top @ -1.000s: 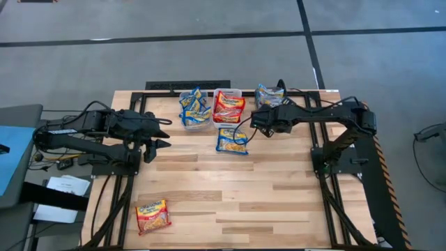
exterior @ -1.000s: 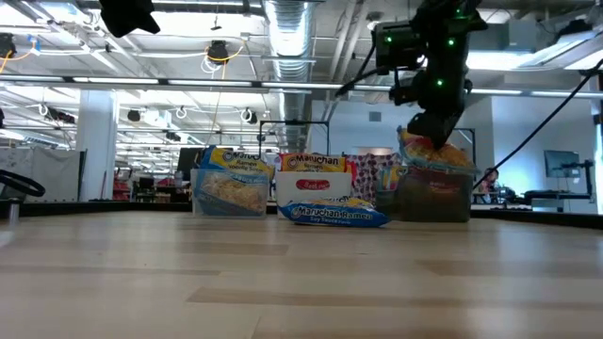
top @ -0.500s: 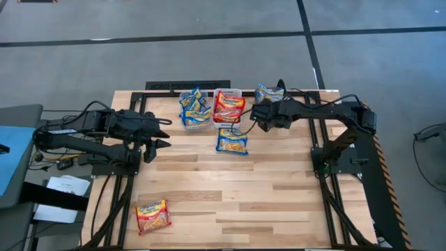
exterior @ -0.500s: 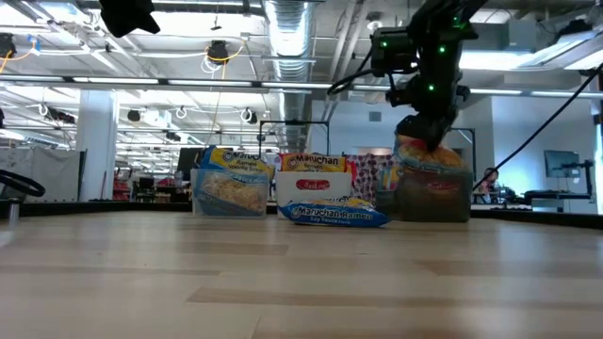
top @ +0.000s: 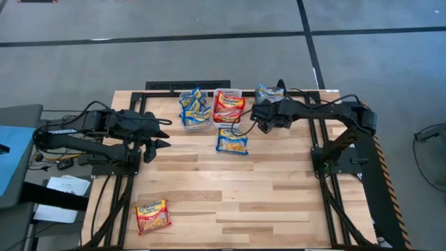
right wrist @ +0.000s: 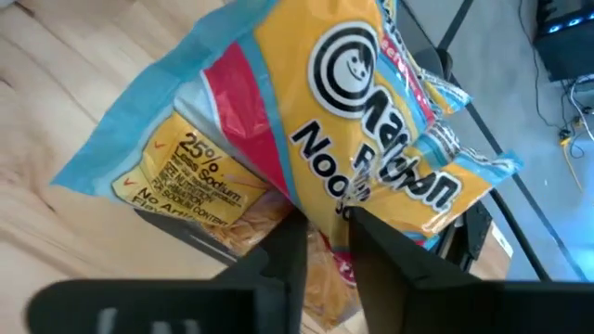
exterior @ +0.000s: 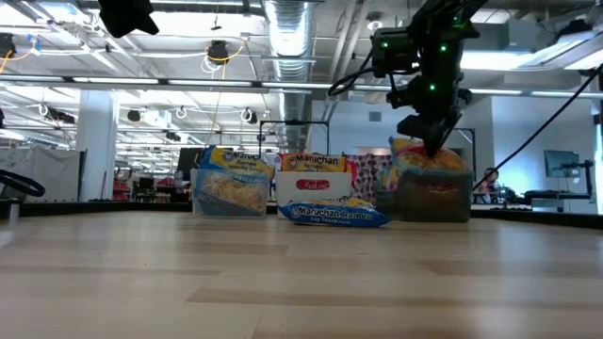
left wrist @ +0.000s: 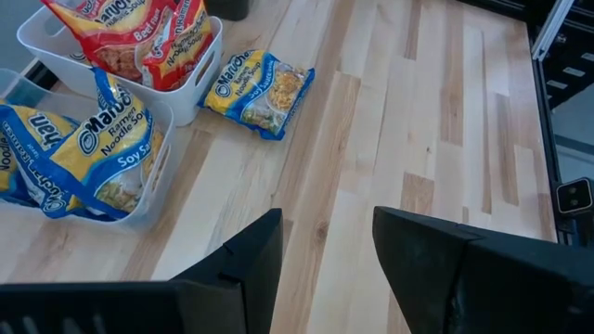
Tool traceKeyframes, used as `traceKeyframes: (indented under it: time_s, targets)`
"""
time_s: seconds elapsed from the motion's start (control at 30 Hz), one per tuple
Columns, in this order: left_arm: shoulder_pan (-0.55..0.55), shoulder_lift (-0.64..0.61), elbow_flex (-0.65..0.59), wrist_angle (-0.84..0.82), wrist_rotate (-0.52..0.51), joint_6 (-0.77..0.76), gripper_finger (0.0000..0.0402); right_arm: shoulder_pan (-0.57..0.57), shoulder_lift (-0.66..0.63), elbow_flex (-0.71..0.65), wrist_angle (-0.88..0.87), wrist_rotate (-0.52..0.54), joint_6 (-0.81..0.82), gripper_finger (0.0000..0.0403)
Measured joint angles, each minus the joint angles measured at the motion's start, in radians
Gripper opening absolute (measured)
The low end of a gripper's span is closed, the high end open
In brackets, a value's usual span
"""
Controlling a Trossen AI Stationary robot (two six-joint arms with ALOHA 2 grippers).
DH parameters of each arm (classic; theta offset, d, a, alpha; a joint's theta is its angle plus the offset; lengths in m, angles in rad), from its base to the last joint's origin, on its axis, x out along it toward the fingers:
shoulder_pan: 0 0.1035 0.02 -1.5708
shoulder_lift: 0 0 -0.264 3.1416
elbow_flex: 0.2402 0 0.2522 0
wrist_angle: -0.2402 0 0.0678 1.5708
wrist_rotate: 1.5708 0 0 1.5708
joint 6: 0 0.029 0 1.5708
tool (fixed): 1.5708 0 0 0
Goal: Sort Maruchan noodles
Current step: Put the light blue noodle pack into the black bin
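Maruchan noodles packets fill three bins at the table's far edge: blue ones in a clear bin (top: 195,110), red ones in a white bin (top: 228,104), and blue-and-pink ones in a dark grey bin (exterior: 433,198). My right gripper (right wrist: 327,227) hovers over the dark bin, open a little, with the top packet (right wrist: 371,139) just in front of it. One blue packet (top: 232,141) lies flat on the table before the white bin. A red packet (top: 152,215) lies near the front left. My left gripper (top: 164,132) waits open at the left. My right gripper slants down from the table's right over the dark bin. The top packet's near edge (right wrist: 320,215) stands in the gap between its fingers. I cannot tell whether the fingers touch it. The packet lies tilted on the pile in the bin.
Black frame rails (top: 327,188) run along both sides of the table, under the arms. The wooden top (top: 244,202) between the bins and the near edge holds only the two loose packets.
My right gripper has turned a little over the dark grey bin and its fingers have parted. The packet that it held has sunk onto the pile in that bin. The left arm has kept still.
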Motion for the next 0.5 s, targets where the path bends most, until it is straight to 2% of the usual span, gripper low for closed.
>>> traceKeyframes:
  time_s: [0.23,0.5]
  targets:
    - [0.000,0.000,0.000,0.000,0.000,0.000,0.0155,0.017,-0.001,0.000,-0.038,-0.007,0.006,0.0164]
    - [0.000,0.000,0.000,0.001,0.000,0.000,0.0155,0.029,-0.002,0.078,-0.106,-0.009,0.030,0.0172]
